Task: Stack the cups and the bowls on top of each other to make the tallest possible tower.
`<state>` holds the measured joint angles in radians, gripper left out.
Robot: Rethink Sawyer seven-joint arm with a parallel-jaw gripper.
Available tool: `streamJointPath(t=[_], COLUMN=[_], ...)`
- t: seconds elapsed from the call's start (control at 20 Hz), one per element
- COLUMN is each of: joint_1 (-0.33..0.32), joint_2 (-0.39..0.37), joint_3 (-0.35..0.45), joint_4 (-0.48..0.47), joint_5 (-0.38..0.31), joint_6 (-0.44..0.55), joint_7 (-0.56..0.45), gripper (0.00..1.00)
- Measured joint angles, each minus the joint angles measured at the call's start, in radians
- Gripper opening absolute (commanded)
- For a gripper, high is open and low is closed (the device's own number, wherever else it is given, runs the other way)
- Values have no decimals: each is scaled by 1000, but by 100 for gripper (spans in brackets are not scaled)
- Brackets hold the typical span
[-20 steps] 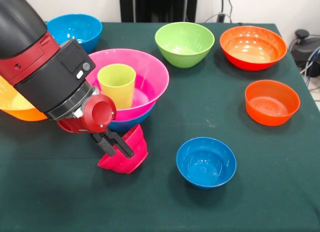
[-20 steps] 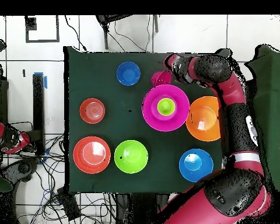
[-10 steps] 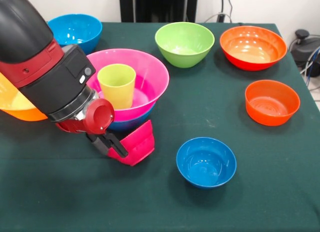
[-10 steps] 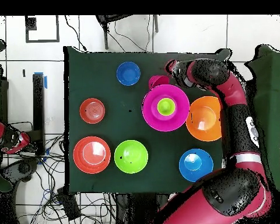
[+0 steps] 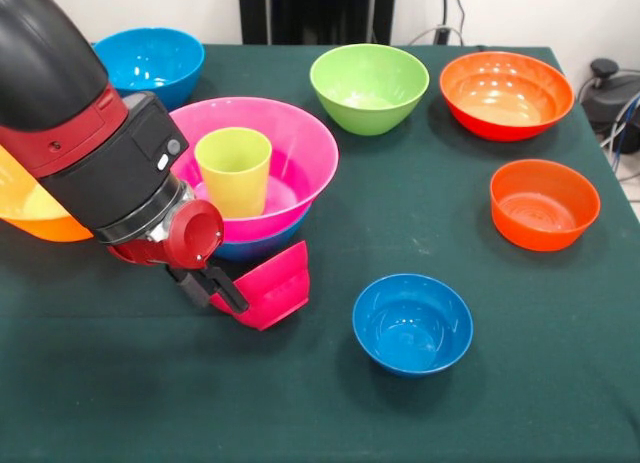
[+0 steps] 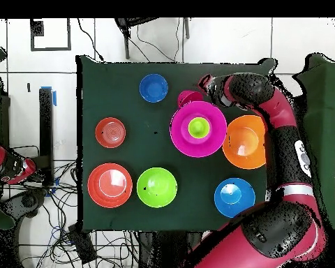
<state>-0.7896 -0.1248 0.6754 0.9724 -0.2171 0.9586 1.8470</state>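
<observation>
The robot's gripper is low over the table, its black fingers clamped on the rim of a small crimson bowl. That bowl is tipped on its side, opening turned toward the gripper, just in front of the tower and close against its base. The red and black arm slants down to it from the upper left of the front view.

Counted, there are nine bowls and one cup. The tower so far is three pieces: a medium blue bowl at the bottom, showing only as a blue strip; a large pink bowl nested in it; and the lime-green cup standing upright inside the pink bowl.

The other bowls stand apart, each upright and holding nothing. A large orange bowl sits just beside the tower, mostly hidden behind the arm. A blue bowl is at the far corner behind the arm. A green bowl is beyond the tower, a large red-orange bowl beside it, and a smaller red-orange bowl nearer. A small blue bowl stands near the crimson one.

Everything rests on a table covered in dark green cloth. In the overhead view the table stands on a white tiled floor, with a tangle of cables beside one edge.
</observation>
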Motion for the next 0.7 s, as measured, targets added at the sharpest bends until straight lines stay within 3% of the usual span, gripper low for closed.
streamJointPath(t=[0.7], joint_1=[1], joint_2=[-28], joint_3=[0], joint_4=[5], joint_5=[1], joint_6=[35], joint_7=[0], gripper=[100])
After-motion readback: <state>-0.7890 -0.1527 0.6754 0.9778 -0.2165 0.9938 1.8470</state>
